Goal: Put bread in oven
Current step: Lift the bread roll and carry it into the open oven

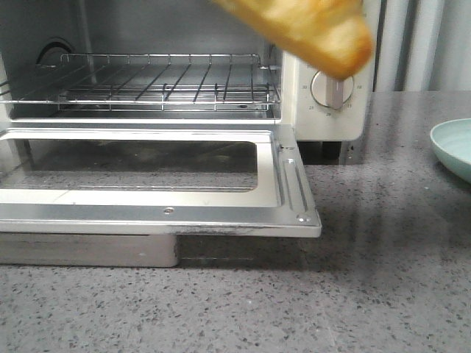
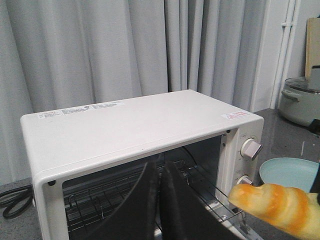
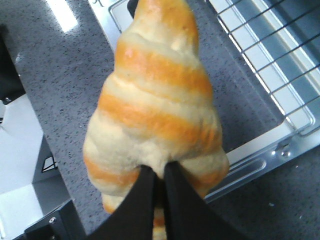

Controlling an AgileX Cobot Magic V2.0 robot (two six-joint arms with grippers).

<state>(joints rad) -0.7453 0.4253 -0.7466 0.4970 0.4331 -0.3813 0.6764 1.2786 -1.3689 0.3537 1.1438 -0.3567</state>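
While the right gripper (image 3: 159, 172) pinches the bread (image 3: 157, 107) near its thick end above the oven (image 2: 135, 125) door, the soft, light roll probably dents easily, and the left gripper (image 2: 159, 172) hangs closed, empty.

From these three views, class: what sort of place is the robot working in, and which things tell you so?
Probably a kitchen, or a mock-up of one: a toaster oven on a speckled grey countertop, a lidded pot and a pale green plate nearby. Curtains hang behind.
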